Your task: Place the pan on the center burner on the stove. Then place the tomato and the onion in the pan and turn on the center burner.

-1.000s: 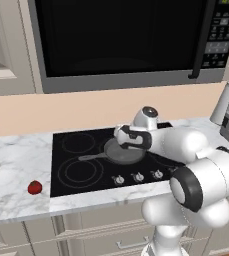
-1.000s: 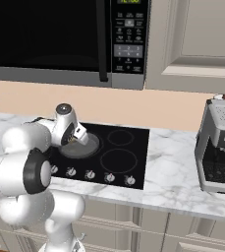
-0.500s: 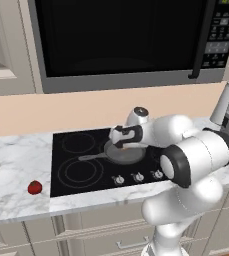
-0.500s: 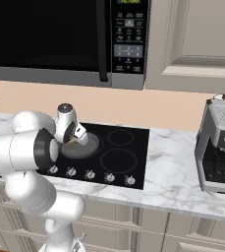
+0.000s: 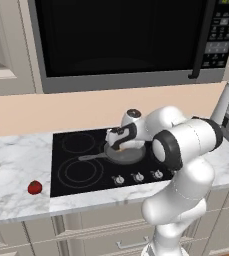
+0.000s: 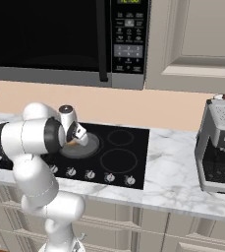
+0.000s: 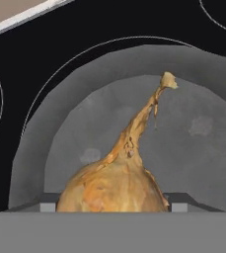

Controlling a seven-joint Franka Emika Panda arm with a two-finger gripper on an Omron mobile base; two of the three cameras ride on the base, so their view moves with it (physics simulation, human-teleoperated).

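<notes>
Two small dark fingertips [image 7: 46, 203] of the end effector [image 7: 109, 202] are flanking the golden-brown onion with its thin pointed stem tip [image 7: 115, 180], holding the bulb between them just above the floor of the round shallow dark grey frying pan [image 7: 193, 138]. The pan [image 5: 127, 154] is sitting on the largest, middlemost ring, the center burner [image 7: 75, 59], of the flat black glass stove [image 5: 68, 172], its long thin handle pointing left in the left base view. The small bright red tomato [image 5: 34, 187] is lying on the white marbled counter [image 5: 11, 165], well apart from the pan, left of the cooktop. Compared with a second ago, the white arm's elbow is swinging further over the front of the cooktop, while the end effector [image 5: 120, 145] is staying over the pan with the same hold; pan and tomato are not shifting. In the right base view the end effector [image 6: 74, 140] is hanging over the pan [image 6: 84, 147].
</notes>
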